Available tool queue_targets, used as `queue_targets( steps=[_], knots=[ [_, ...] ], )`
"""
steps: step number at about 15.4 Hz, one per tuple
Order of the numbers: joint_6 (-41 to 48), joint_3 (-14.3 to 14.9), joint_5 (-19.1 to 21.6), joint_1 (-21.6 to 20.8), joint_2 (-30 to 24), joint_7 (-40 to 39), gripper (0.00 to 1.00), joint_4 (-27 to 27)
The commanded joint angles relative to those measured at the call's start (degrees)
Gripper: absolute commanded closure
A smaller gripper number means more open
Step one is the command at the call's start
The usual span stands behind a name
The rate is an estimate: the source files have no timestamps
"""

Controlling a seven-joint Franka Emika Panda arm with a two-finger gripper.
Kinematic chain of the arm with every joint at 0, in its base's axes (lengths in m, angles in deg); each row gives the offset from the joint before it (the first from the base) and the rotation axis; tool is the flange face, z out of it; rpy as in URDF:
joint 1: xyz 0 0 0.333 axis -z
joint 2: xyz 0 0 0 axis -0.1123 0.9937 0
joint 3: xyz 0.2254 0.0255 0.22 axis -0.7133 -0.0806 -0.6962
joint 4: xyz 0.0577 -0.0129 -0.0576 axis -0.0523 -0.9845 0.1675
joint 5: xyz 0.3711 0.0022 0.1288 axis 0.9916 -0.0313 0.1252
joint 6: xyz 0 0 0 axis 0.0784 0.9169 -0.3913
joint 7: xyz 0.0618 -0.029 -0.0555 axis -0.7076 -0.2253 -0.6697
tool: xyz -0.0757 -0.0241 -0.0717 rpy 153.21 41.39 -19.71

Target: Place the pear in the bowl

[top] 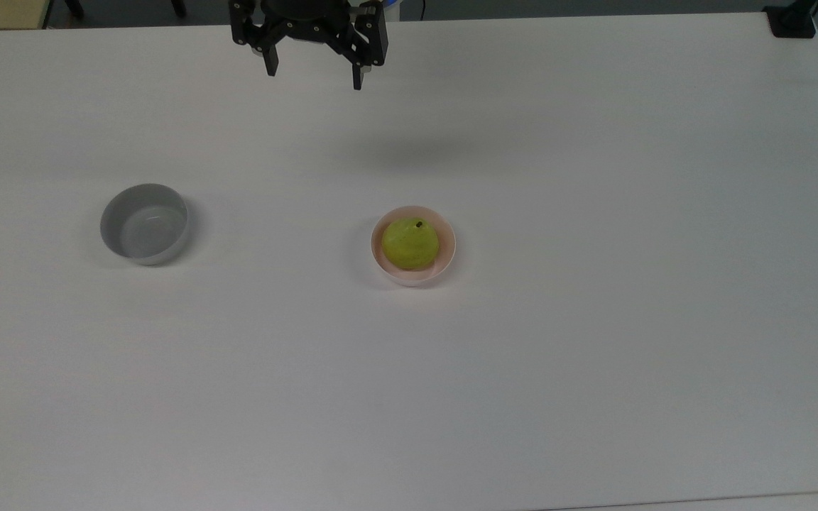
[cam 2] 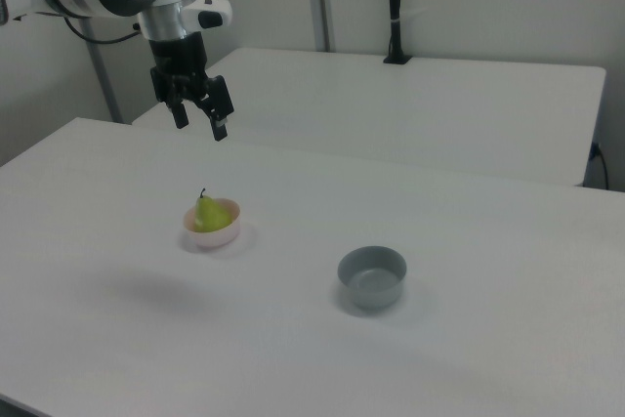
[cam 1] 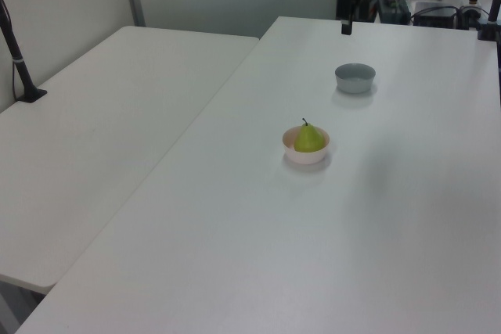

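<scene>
The yellow-green pear sits upright inside the pale pink bowl, stem spot on top. My gripper hangs open and empty well above the table, near the top view's upper edge, left of the bowl's column. In the left view its fingers show at the far end of the table. Its shadow lies on the table above the bowl in the top view.
A grey bowl stands empty at the top view's left. The white table stretches wide on all sides. A second white table adjoins it, and a black clamp sits at the top view's upper right corner.
</scene>
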Motion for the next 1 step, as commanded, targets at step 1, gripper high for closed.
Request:
queue_targets(
  steps=[1],
  knots=[
    [0.72, 0.86, 1.46, -0.45, -1.7, -1.13, 0.0, -1.74]
  ],
)
